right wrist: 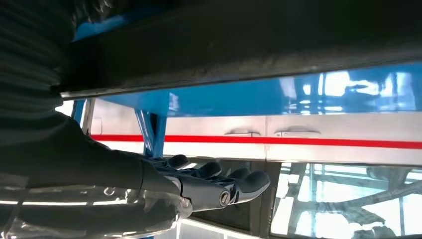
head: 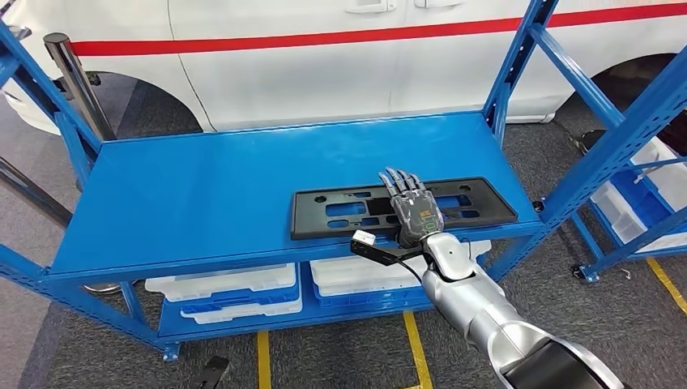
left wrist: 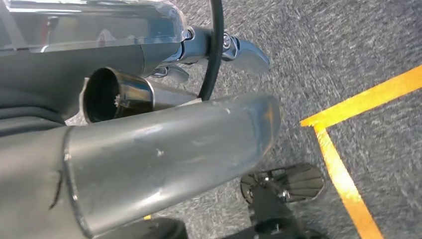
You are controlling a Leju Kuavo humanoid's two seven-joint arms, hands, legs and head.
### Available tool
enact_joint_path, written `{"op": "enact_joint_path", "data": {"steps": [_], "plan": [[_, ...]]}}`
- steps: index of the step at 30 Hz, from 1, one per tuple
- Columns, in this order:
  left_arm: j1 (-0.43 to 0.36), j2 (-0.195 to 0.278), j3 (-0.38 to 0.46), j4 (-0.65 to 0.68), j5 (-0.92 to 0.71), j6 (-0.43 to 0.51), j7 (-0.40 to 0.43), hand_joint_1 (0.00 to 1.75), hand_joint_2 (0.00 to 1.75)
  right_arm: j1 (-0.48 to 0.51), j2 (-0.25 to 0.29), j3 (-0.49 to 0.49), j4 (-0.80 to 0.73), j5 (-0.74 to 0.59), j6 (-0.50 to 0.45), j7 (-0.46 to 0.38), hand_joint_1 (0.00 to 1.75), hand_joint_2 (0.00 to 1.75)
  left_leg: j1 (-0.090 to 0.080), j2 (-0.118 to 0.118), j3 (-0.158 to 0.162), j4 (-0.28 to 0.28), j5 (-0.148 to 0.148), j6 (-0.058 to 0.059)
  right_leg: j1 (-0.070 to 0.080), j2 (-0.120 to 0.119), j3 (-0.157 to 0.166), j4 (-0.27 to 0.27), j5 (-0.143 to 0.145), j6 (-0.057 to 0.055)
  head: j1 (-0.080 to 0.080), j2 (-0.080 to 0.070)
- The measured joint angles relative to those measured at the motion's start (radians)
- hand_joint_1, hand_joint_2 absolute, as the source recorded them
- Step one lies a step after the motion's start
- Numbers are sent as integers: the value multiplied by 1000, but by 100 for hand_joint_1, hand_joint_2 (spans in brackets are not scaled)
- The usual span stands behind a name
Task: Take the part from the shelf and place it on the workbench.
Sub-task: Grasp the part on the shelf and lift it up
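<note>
Black part point(head: 403, 207) is lying flat on the blue shelf point(head: 202, 194), lower right of centre; I am holding my right robot hand point(head: 411, 209) above it, fingers spread flat.

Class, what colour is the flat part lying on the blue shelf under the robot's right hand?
Black; the part shows best in the head view.

A silver metal right arm point(head: 478, 304) with a black lower section ends in a dark grey right hand point(head: 413, 207) with slim segmented fingers point(right wrist: 249, 183) and a glossy green-marked back.
</note>
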Motion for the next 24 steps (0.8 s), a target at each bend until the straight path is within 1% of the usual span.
{"op": "enact_joint_path", "data": {"steps": [1,2,3,5,10,11,13,15,17,19,24], "plan": [[2,0,1,0,1,0,0,0,0,-2,0,0,2,2,8,7,175,175,-1,0,-2,0,-5,11,2,1,-5,6,-5,4,-1,0],[3,0,2,1,2,0,-1,0,0,-3,-1,0,4,3,15,13,175,175,-1,0,-3,-1,-1,21,5,2,-9,8,-6,2,-1,0],[6,0,3,1,3,0,-2,0,0,-4,-2,0,5,3,18,17,175,175,0,-1,-3,0,7,25,7,2,-9,8,-7,-2,-1,0],[6,0,4,1,2,2,-4,0,0,-5,-4,0,9,3,20,19,175,175,0,-3,-2,0,8,26,8,2,-5,2,-5,-12,0,0],[5,0,6,1,0,5,-7,0,0,-9,-5,0,16,3,18,17,175,175,-3,-4,-2,-1,2,37,7,-1,2,-10,-6,-13,0,0],[5,0,7,1,-1,6,-7,0,0,-9,-5,0,17,2,18,16,175,175,-4,-4,-2,-1,2,38,7,-1,1,-11,-6,-11,-1,0],[4,0,9,1,-1,7,-7,0,0,-10,-5,0,18,1,18,13,175,175,-6,-5,-2,-1,2,40,6,-2,1,-12,-5,-4,-1,0],[4,0,10,1,-2,9,-8,0,0,-10,-5,0,19,-1,17,8,175,175,-6,-5,-2,0,2,41,5,-3,1,-12,-4,8,-1,0],[4,0,10,1,-4,12,-8,0,0,-10,-5,0,19,-2,16,5,175,175,-6,-4,-2,0,2,42,4,-3,2,-13,-3,17,-1,0],[4,0,10,1,-7,16,-8,0,0,-10,-5,0,19,-3,16,4,175,175,-6,-4,-2,0,3,42,5,-3,1,-12,-3,20,-1,0],[3,0,10,1,-18,19,-7,0,0,-11,-5,0,19,-3,14,1,175,175,-5,-4,0,-1,3,42,6,-3,1,-9,-4,23,-1,0]]}}
